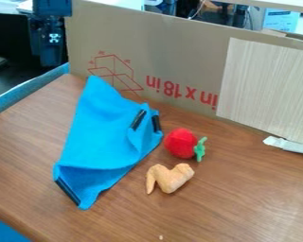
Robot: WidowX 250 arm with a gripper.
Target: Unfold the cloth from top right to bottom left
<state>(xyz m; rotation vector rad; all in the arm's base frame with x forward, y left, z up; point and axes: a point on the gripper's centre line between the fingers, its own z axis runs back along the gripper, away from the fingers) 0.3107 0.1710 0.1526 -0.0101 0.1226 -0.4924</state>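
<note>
- Gripper (51, 47) is hanging dark at upper left, its arm running off the top edge; cannot tell whether jaws are spread or pressed together.
- Blue cloth (102, 134) is lying below and right of the jaws, apart from them, folds hiding part of it.
- Red toy (180, 142) and tan toy (170, 177) are sitting right of the cloth.
- Wood-grain table (255, 198) is supporting these; cardboard (173, 52) is standing behind.

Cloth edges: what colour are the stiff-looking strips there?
The strips are black, seen best in the camera view.
</note>
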